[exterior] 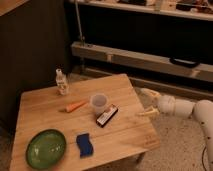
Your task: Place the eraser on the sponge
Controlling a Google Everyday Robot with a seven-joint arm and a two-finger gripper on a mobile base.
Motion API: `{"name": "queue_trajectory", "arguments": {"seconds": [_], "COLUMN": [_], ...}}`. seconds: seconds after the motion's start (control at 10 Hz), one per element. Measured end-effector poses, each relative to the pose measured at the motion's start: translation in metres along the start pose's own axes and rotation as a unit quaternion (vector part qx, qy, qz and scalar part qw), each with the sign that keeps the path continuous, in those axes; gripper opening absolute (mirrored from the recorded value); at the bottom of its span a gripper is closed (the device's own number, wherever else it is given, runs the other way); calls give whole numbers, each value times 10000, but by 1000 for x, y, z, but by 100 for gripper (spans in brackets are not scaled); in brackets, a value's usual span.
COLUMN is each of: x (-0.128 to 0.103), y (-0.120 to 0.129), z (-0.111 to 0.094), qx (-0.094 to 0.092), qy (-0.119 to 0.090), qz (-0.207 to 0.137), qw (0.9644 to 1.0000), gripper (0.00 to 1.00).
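The eraser (pixel 107 115), a black oblong block with a whitish face and reddish edge, lies on the wooden table (pixel 125 140) just right of a clear plastic cup (pixel 98 103). Near the front edge sits the sponge (pixel 85 144), a small thick blue pad, a short way left and nearer than the eraser. My gripper (pixel 146 102) hovers off the table's right edge, to the right of the eraser, its two pale fingers spread open with nothing between them. The white arm (pixel 187 108) reaches in from the right.
A round green bowl (pixel 46 148) rests at the front left beside the sponge. An orange carrot (pixel 75 106) lies left of the cup, and a small clear bottle (pixel 61 82) stands at the back left. Dark shelving and a metal rail (pixel 145 59) run behind.
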Motion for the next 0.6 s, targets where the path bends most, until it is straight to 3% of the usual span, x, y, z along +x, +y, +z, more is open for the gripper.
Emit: {"name": "queue_trajectory", "arguments": {"seconds": [0.1, 0.3, 0.6], "x": [-8, -24, -57], "y": [-3, -10, -12], "z": [6, 20, 27], "qx": [-7, -31, -135], "qy": [237, 473, 654], "qz": [379, 889, 1176], "qw": [9990, 9949, 9908], "gripper": [80, 80, 80]}}
